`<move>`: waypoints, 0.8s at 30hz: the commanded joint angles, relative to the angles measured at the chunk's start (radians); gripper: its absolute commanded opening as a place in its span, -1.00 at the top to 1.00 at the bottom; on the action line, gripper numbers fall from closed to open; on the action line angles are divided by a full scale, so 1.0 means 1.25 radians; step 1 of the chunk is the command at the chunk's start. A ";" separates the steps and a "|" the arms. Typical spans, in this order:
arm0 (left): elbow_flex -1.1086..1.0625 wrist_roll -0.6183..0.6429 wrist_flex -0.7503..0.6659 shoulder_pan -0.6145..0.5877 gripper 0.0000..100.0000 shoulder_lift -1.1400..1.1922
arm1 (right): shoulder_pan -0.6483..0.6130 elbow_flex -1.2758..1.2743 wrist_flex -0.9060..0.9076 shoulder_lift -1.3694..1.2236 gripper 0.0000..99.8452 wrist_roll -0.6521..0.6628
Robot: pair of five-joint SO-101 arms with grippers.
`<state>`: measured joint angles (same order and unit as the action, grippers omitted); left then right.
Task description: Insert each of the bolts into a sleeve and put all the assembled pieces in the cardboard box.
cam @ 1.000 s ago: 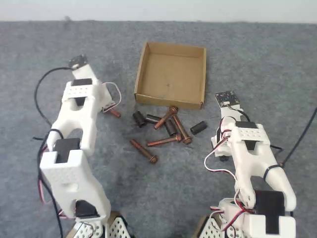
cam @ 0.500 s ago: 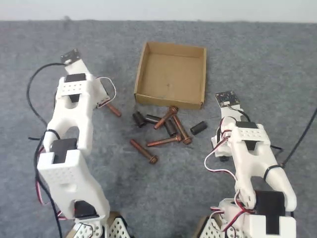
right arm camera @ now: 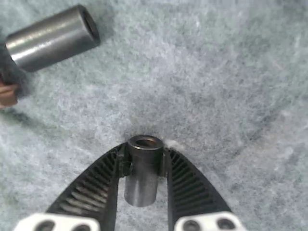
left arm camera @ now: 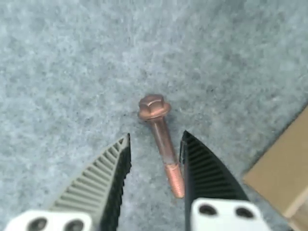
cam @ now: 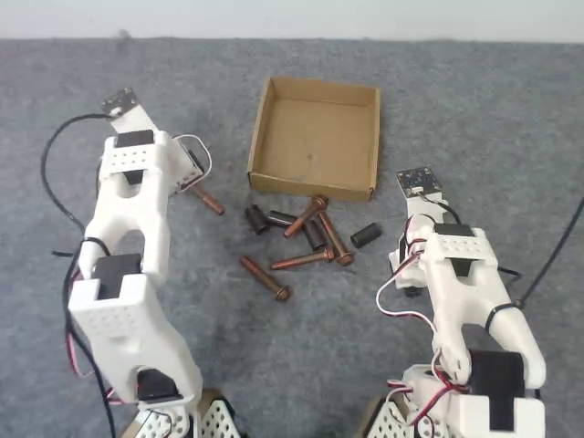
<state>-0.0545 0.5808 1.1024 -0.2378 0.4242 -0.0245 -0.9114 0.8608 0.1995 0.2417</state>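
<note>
1. High view: the box (cam: 315, 137) is seen open-topped on the grey mat (cam: 474, 109), at the middle of the far side.
2. Just in front of the box a heap is spotted: four copper bolts (cam: 301, 260) lying crossed among dark sleeves (cam: 255, 219). One loose sleeve (cam: 366, 234) is set on the side of the heap nearest the right arm (cam: 465, 274).
3. A lone bolt (cam: 208, 201) is found apart from the heap, close beside the front end of the left arm (cam: 137, 196).
4. Left wrist view: the left gripper (left arm camera: 155, 136) is held low over the mat with its jaws spread wide. The lone bolt (left arm camera: 161, 139) is framed between them, flat on the mat, with its flanged head pointing away from the gripper and its threaded end towards it. Whether either finger touches the shank cannot be told. A corner of the box (left arm camera: 284, 178) is caught at the edge.
5. Right wrist view: the right gripper (right arm camera: 143, 150) is closed onto a held sleeve (right arm camera: 142, 178), which is pinched by its sides between the ribbed pads, with its open bore facing towards the wrist camera.
6. Beyond it, the loose sleeve (right arm camera: 50, 38) is seen lying on its side on the mat, and a copper bolt head (right arm camera: 7, 94) is glimpsed at the frame's edge.
</note>
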 commanded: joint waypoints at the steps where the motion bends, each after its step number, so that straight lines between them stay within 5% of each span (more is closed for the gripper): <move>1: 0.037 0.011 -0.014 0.000 0.67 0.012 | 0.013 0.037 0.003 0.003 0.99 0.025; 20: 0.110 0.005 -0.007 0.002 0.89 0.088 | 0.012 0.037 0.006 0.003 0.99 0.044; 24: 0.107 -0.107 0.012 0.021 0.90 0.082 | 0.013 0.037 0.006 0.003 0.99 0.044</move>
<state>0.0376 0.5485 1.1024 -0.2348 0.5424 -0.0245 -0.9114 0.8608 0.1995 0.2831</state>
